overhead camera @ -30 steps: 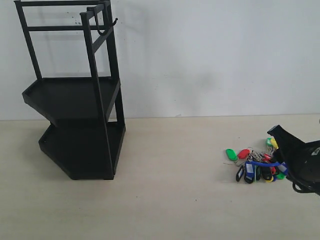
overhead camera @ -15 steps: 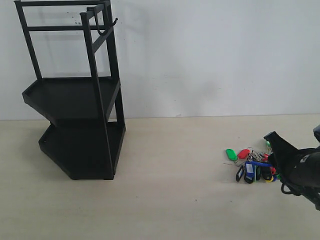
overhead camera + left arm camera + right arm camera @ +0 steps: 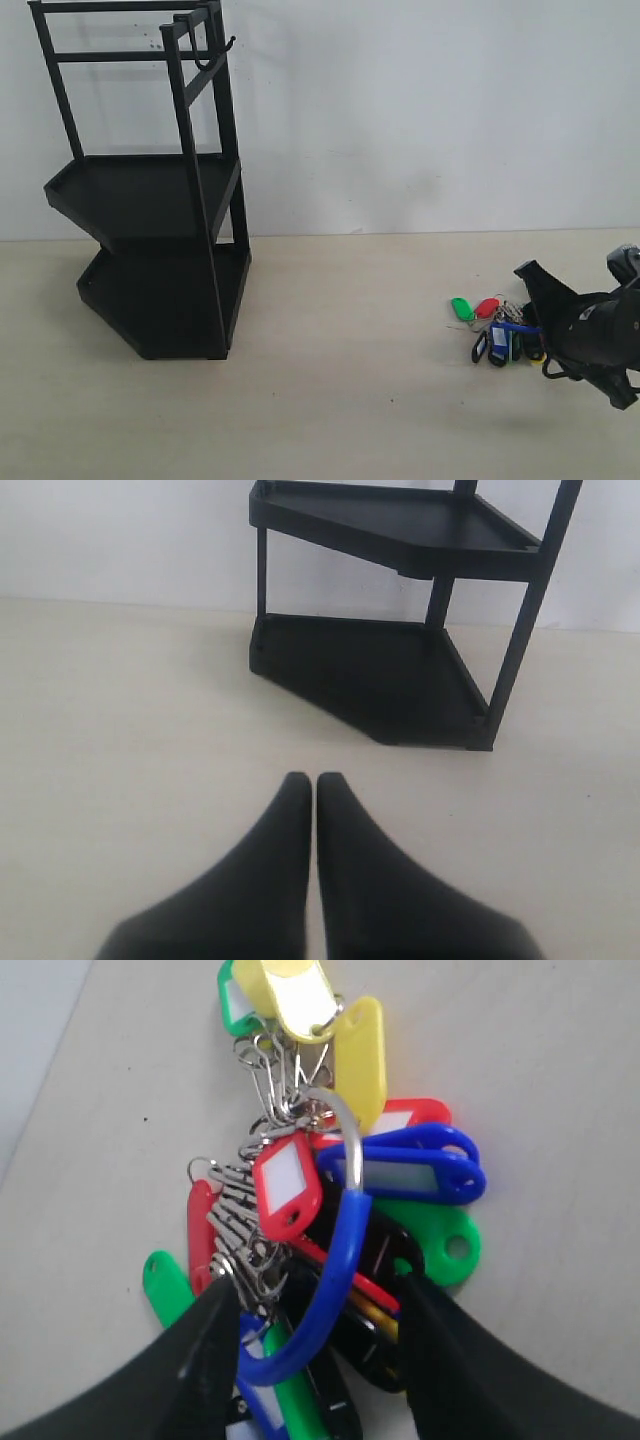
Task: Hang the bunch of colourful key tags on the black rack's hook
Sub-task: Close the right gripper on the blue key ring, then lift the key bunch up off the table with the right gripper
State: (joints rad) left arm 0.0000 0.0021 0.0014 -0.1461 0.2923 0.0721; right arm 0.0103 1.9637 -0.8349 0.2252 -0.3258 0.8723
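Note:
The colourful key tag bunch (image 3: pixel 497 326) lies on the table at the right, its blue loop (image 3: pixel 340 1260) arching up from the silver rings. My right gripper (image 3: pixel 535 300) is open and low over the bunch, one finger on each side of the blue loop (image 3: pixel 517 327); in the right wrist view the right gripper (image 3: pixel 318 1295) straddles the loop and several tags. The black rack (image 3: pixel 150 200) stands far left, its hook (image 3: pixel 215 55) at the upper frame. My left gripper (image 3: pixel 314 780) is shut, empty, facing the rack (image 3: pixel 400 600).
A white wall (image 3: pixel 420 110) runs behind the beige table (image 3: pixel 340 400). Open tabletop lies between the rack and the bunch.
The right gripper has moved left and lowered over the bunch, now covering its right side. The bunch and rack have not moved.

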